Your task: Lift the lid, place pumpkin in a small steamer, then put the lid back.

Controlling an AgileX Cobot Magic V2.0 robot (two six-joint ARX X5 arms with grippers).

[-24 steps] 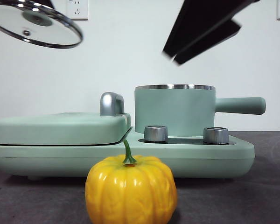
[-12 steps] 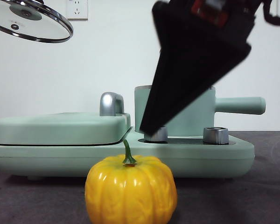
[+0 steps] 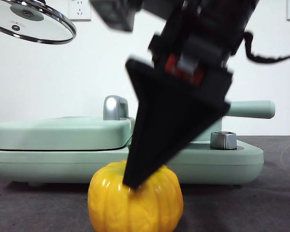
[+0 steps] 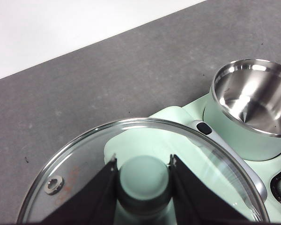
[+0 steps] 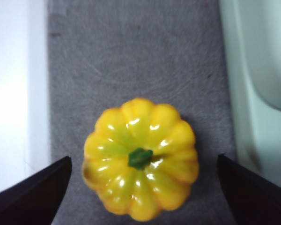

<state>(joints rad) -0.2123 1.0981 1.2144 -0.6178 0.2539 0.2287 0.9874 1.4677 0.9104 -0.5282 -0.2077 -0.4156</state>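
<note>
My left gripper (image 4: 143, 174) is shut on the mint-green knob of the glass lid (image 4: 79, 164) and holds it high in the air, at the top left of the front view (image 3: 31, 21). The small steamer (image 4: 253, 101) stands open and empty on the appliance. In the front view only its long handle (image 3: 253, 109) shows past the arm. The yellow pumpkin (image 3: 157, 208) sits on the dark table in front of the appliance. My right gripper (image 3: 134, 180) is open and low over it. In the right wrist view its jaws flank the pumpkin (image 5: 119, 187) without touching it.
The wide mint-green appliance base (image 3: 38, 157) carries a flat cover (image 3: 58, 131) with a chrome handle (image 3: 115, 107) on its left half. A silver knob (image 3: 223, 140) shows on its right half. The right arm fills the middle of the front view.
The right gripper has come down from the top right to just over the pumpkin, hiding the pot. The lid rose slightly and shifted left, then stayed still.
</note>
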